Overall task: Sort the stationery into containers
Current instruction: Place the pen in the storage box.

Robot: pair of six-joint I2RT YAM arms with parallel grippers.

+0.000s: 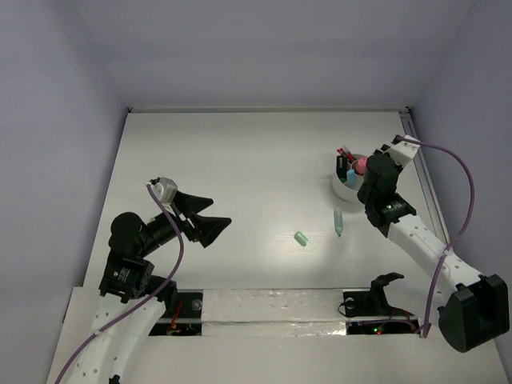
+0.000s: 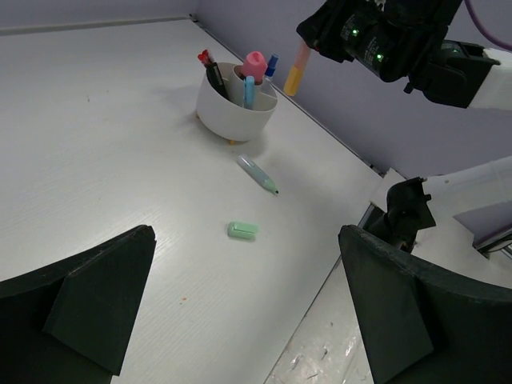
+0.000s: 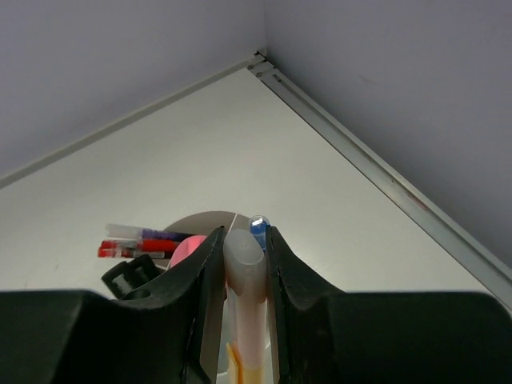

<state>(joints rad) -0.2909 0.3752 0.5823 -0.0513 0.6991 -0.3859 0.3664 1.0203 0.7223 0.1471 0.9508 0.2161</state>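
Firmly, the right pincer (image 3: 244, 240) clamps 1 pink-and-orange marker (image 2: 297, 68), cup (image 2: 232, 120) close below its tips; left pincer (image 2: 248, 308) stands wide open, mint eraser (image 2: 242, 230) ahead of it.

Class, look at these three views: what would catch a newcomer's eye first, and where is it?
The right gripper holds a pale pink marker with an orange end above the round white cup of pens at the far right. Nearer the middle lie a small mint-green eraser and a pale blue-green pen; the left gripper hovers open on the left.
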